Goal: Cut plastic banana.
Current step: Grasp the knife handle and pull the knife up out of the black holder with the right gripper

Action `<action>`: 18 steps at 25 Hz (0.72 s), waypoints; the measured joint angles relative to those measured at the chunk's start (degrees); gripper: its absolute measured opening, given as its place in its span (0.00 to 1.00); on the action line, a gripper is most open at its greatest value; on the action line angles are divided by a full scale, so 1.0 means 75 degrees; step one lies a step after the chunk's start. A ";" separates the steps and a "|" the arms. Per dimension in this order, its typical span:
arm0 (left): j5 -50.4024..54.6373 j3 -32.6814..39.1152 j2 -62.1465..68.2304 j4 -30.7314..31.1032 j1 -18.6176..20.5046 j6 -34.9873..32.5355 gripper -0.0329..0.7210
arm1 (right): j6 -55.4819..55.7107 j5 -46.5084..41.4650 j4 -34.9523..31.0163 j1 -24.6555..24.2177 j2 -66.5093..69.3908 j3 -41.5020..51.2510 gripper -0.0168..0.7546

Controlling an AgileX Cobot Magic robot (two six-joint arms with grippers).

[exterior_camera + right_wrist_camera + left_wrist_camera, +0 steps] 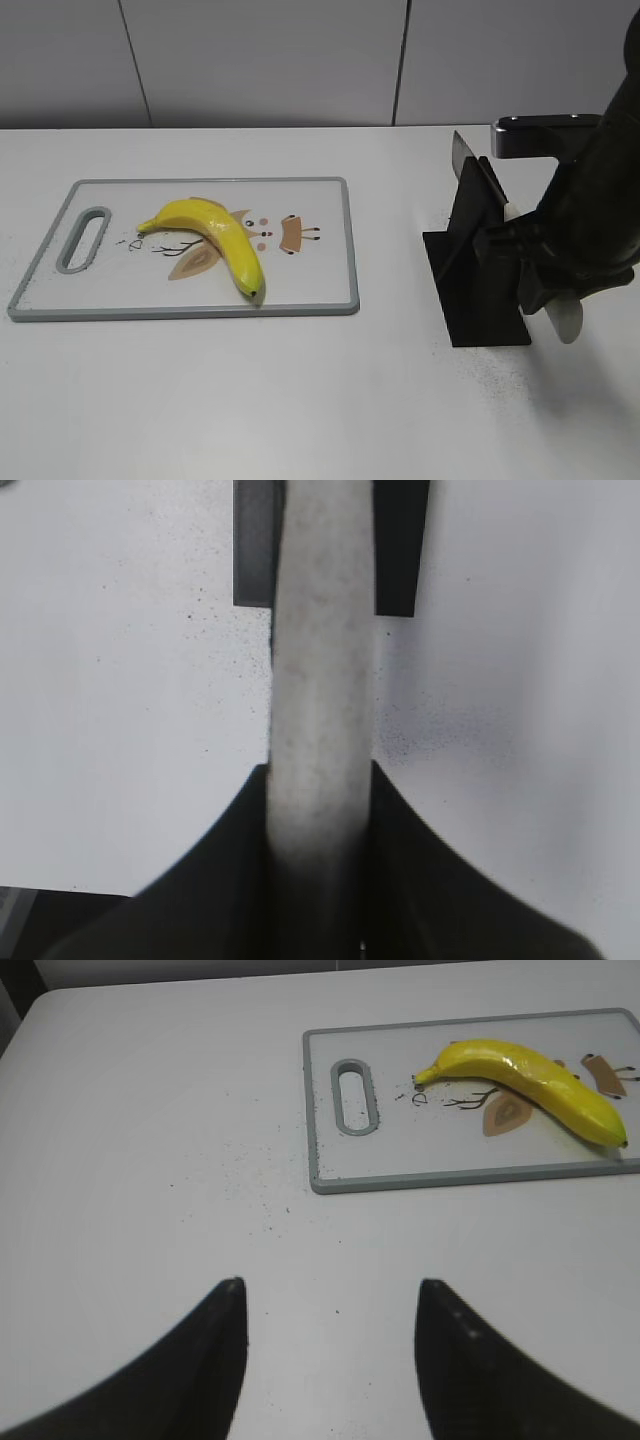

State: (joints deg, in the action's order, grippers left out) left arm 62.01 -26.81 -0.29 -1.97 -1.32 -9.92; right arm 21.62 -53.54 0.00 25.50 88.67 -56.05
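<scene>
Banana (215,240) on cutting board (330,295), well apart from right hand (545,285) clamped on knife handle (320,730).

We see the plastic banana (218,238), bright yellow and glossy, whole and uncut, lying on its side on the cutting board (330,285). Its curve arches away from us; the stem end points toward the board's handle slot, the dark tip toward the board's near edge. The knife (500,205), pale-handled with a grey blade, sits in a black stand (480,300) well right of the board.
</scene>
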 joint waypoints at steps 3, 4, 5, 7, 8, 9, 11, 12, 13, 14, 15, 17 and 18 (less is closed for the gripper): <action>0.0000 0.0000 0.0000 0.0000 0.0000 0.0000 0.74 | 0.0065 0.0000 0.0000 0.0000 -0.0018 0.0000 0.24; 0.0000 0.0000 0.0000 0.0000 0.0000 0.0000 0.74 | 0.0104 0.0000 0.0000 0.0000 -0.0048 0.0000 0.24; 0.0000 0.0000 0.0000 0.0000 0.0000 0.0000 0.74 | 0.0153 0.0000 0.0000 0.0000 -0.0106 0.0000 0.24; 0.0000 0.0000 0.0000 0.0000 0.0000 0.0006 0.74 | 0.0255 -0.0006 -0.0072 0.0000 -0.0250 0.0000 0.24; 0.0000 0.0000 0.0000 0.0000 0.0000 0.0006 0.74 | 0.0287 -0.0014 -0.0091 0.0000 -0.0329 0.0000 0.24; 0.0000 0.0000 0.0000 0.0000 0.0000 0.0006 0.74 | 0.0305 -0.0015 -0.0098 0.0000 -0.0400 0.0000 0.24; 0.0000 0.0000 0.0000 0.0000 0.0000 0.0006 0.74 | 0.0322 -0.0051 -0.0106 0.0000 -0.0498 0.0000 0.24; 0.0000 0.0000 0.0000 0.0000 0.0000 0.0006 0.74 | 0.0327 -0.0067 -0.0106 0.0000 -0.0545 0.0000 0.24; 0.0000 0.0000 0.0000 0.0000 0.0000 0.0006 0.74 | 0.0330 -0.0078 -0.0106 0.0000 -0.0584 0.0000 0.24; 0.0000 0.0000 0.0000 0.0000 0.0000 0.0006 0.74 | 0.0330 -0.0098 -0.0106 0.0000 -0.0632 0.0000 0.24; 0.0000 0.0000 0.0000 0.0000 0.0000 0.0006 0.74 | 0.0336 -0.0113 -0.0106 0.0000 -0.0691 0.0000 0.24; 0.0000 0.0000 0.0000 0.0000 0.0000 0.0006 0.74 | 0.0360 -0.0141 -0.0099 0.0000 -0.0823 0.0000 0.24; 0.0000 0.0000 0.0000 0.0000 0.0000 0.0006 0.74 | 0.0406 -0.0147 -0.0099 0.0000 -0.0906 0.0000 0.24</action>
State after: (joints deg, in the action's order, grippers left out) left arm 62.01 -26.81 -0.29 -1.97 -1.32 -9.87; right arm 24.66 -54.65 -0.74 25.50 81.87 -56.05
